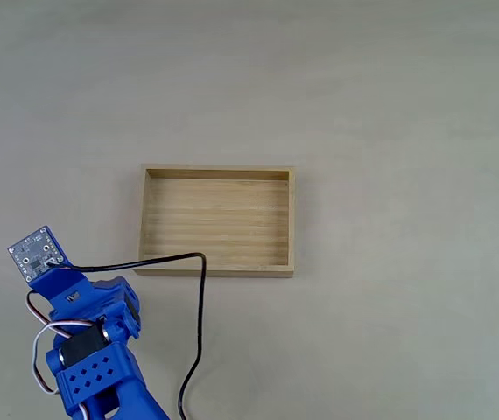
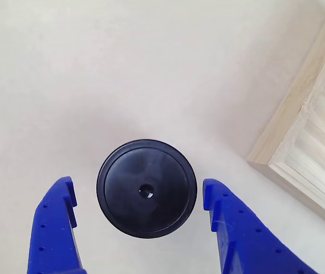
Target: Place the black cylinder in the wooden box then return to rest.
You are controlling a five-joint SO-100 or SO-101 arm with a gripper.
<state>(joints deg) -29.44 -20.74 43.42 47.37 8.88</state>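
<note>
In the fixed view the blue arm [image 1: 96, 346] sat at the near left of the pale desk [image 1: 390, 96], with a small circuit board [image 1: 36, 253] on its top end and a black cable [image 1: 200, 306] looping from it past the near wall of the box [image 1: 217, 264] and down to the near edge. The box lay flat about mid-desk, just right of the arm, long side running left to right, and you could see the striped grain of its bottom. The other view looked straight down between the fingers: the tool [image 2: 138, 197] was spread wide, one blue finger [image 2: 57, 228] on the left and one on the right, and the cylinder [image 2: 147, 188] stood upright on the desk right between them. There was a sliver of desk visible on each side of it, so the fingers weren't touching it, just sitting close on both flanks. Its round top with the little dimple faced the camera. A corner of the box poked in on the right of that view, near the cylinder but clearly apart from it, so the cylinder was outside the box, on the desk to its left.
</note>
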